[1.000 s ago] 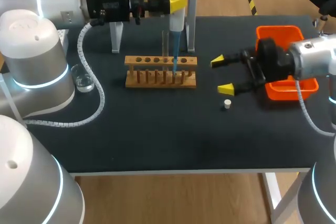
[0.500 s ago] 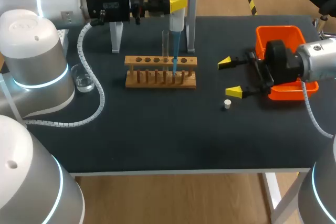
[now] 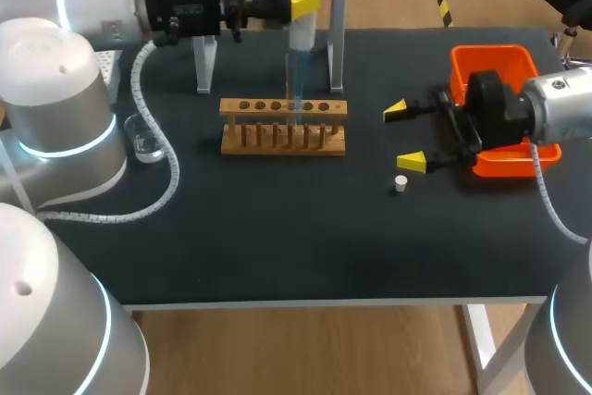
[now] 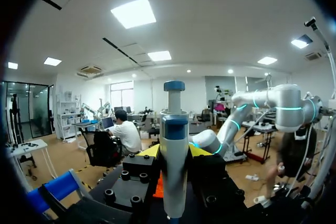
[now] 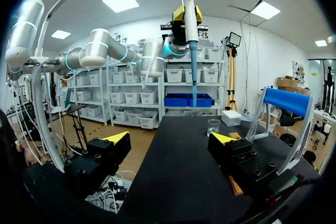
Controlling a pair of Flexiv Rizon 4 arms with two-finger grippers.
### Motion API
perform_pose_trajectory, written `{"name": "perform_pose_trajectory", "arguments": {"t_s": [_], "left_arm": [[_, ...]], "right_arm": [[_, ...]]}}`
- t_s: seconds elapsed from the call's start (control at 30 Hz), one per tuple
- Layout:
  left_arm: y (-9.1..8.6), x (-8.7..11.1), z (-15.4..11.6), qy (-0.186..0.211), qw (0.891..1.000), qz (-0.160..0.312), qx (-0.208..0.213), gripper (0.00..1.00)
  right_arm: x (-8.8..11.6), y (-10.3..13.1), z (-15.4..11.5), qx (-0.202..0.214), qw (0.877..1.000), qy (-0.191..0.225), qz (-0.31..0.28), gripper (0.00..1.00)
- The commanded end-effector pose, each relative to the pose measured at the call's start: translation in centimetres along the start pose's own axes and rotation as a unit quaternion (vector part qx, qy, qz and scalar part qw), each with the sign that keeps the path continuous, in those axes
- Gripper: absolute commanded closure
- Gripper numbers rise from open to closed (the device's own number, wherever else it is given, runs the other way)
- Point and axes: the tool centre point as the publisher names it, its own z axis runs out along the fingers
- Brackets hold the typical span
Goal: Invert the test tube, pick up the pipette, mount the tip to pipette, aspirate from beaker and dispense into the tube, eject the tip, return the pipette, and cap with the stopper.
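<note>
While left gripper (image 3: 304, 3) is clamping the pipette (image 3: 301, 36) upright over the wooden rack (image 3: 282, 128), right gripper (image 3: 405, 136) is hovering at the rack's three o'clock, fingers spread apart, white stopper (image 3: 400, 183) lying at its six o'clock

1 ea: pipette (image 3: 299, 39), wood rack (image 3: 283, 127), glass beaker (image 3: 145, 138), white stopper (image 3: 400, 184), orange bin (image 3: 495, 64).

Upright pipette (image 3: 302, 32) (blue tip (image 3: 298, 99) mounted) hangs over the wooden rack (image 3: 283, 139); white stopper (image 3: 400, 183) lies apart.
</note>
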Motion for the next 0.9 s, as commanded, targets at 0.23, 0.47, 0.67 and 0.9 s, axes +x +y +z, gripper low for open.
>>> {"name": "perform_pose_trajectory", "arguments": {"t_s": [0.23,0.47,0.67,0.9], "left_arm": [[1.1,-0.7,-9.3,-0.058,0.997,0.042,-0.005,1.00],[2.9,-3.1,-14.4,-0.082,0.995,0.049,-0.009,1.00],[3.9,-5.4,-17.6,-0.097,0.994,0.052,-0.009,1.00],[5.2,-7.5,-19.9,-0.104,0.994,0.043,-0.010,1.00]], "right_arm": [[0.1,0.0,-0.2,0.000,1.000,0.000,0.000,0.00],[0.1,0.0,-0.2,0.000,1.000,0.000,0.000,0.00],[0.1,0.0,-0.2,0.000,1.000,0.000,0.000,0.00],[0.1,0.0,-0.2,0.000,1.000,0.000,0.000,0.00]]}}
